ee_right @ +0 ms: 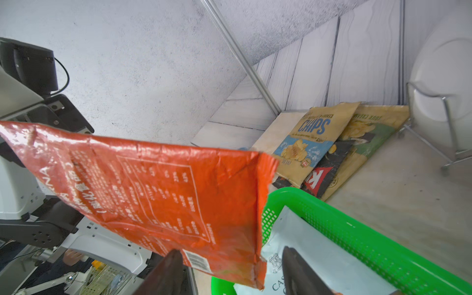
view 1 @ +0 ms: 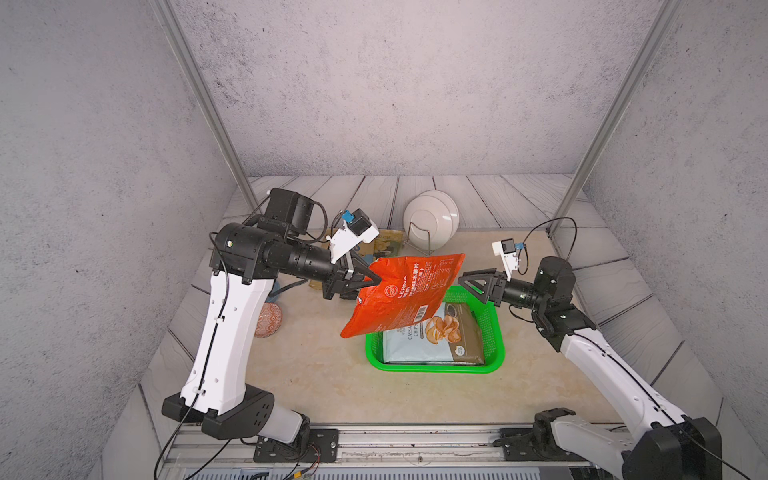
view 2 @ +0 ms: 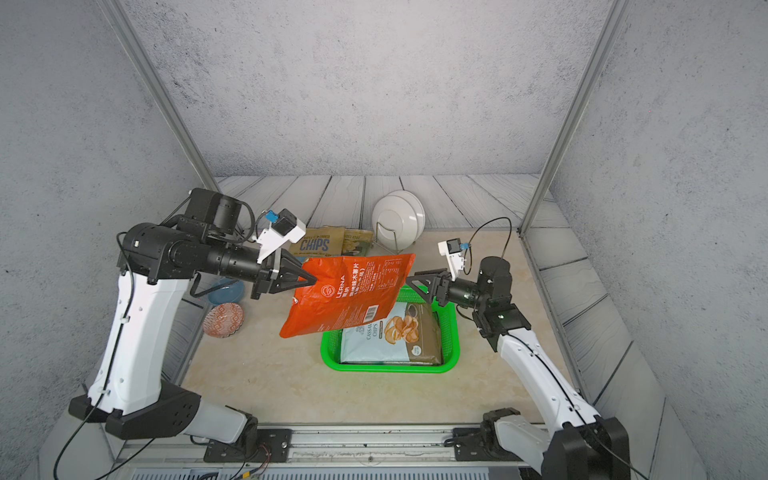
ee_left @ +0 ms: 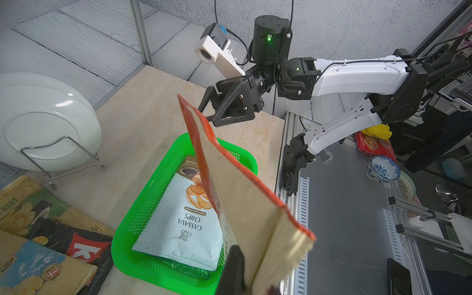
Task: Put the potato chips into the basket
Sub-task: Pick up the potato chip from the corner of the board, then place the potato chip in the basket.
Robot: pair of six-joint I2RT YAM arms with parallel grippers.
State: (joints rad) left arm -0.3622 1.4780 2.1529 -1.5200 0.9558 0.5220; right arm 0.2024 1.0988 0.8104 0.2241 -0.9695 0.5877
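Left arm point(view 1: 224, 332), right arm point(view 1: 615, 374): white shells, black joints, black cable clipped along shell. Black triangular truss fingers point(ee_left: 242, 102), silver screws. White camera mount point(view 1: 353, 241), blue plug point(view 1: 347, 216). Green LED point(ee_left: 268, 39) on right arm. Black bases on rail point(view 1: 415, 440).

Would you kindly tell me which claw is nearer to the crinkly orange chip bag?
Left. The left claw is shut on one edge of the orange chip bag, holding it aloft; the right claw stands open at the opposite edge.

Left tool point(view 1: 375, 281) tight together, right tool point(view 1: 468, 285) wide apart, both aloft, face to face.
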